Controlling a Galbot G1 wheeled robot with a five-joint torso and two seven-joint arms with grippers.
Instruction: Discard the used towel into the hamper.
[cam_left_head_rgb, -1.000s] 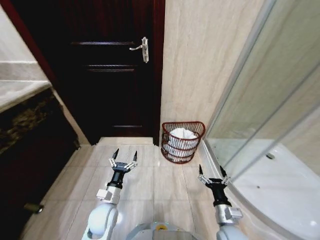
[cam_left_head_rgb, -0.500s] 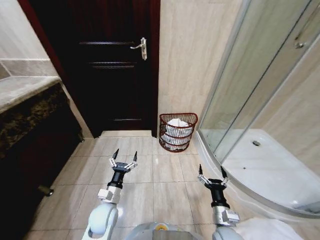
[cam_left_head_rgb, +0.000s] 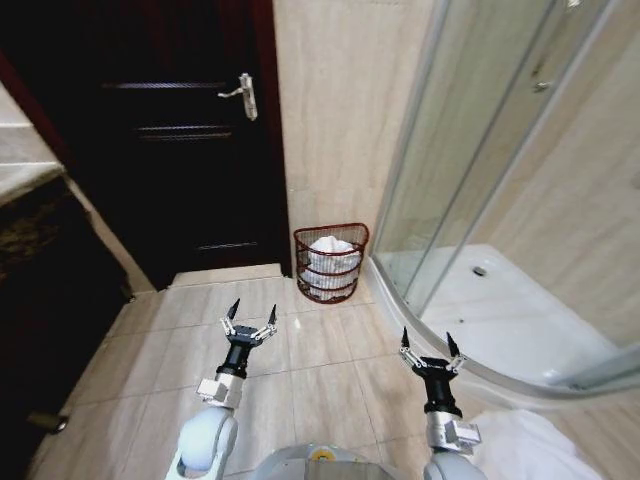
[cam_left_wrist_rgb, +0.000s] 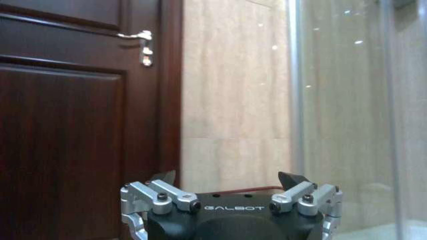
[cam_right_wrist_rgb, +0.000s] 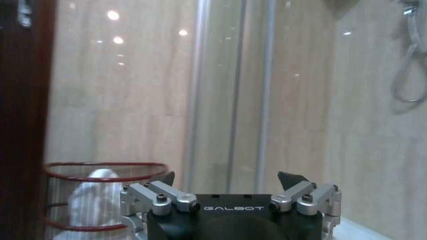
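The hamper (cam_left_head_rgb: 312, 237), a small dark red wire basket, stands on the floor against the beige wall, between the dark door and the shower enclosure. A white towel (cam_left_head_rgb: 331, 255) lies bunched inside it. In the right wrist view the hamper's rim (cam_right_wrist_rgb: 107, 164) and the towel (cam_right_wrist_rgb: 90, 197) show off to one side of the gripper. My left gripper (cam_left_head_rgb: 252, 312) is open and empty, held low over the floor tiles well short of the hamper. My right gripper (cam_left_head_rgb: 427, 345) is open and empty too, near the shower's curved edge. Both wrist views show spread fingers: left gripper (cam_left_wrist_rgb: 228, 180), right gripper (cam_right_wrist_rgb: 227, 179).
A dark wooden door (cam_left_head_rgb: 160, 150) with a metal handle (cam_left_head_rgb: 243, 95) is at the left of the hamper. A glass shower enclosure (cam_left_head_rgb: 480, 170) with a white tray (cam_left_head_rgb: 500, 310) fills the right. A dark vanity (cam_left_head_rgb: 40, 290) stands at the left. Something white and cloth-like (cam_left_head_rgb: 525, 450) lies at the bottom right.
The whole head view has shifted: the hamper now looks smaller and farther left, and more of the shower shows. Both arms hold the same pose, grippers still open.
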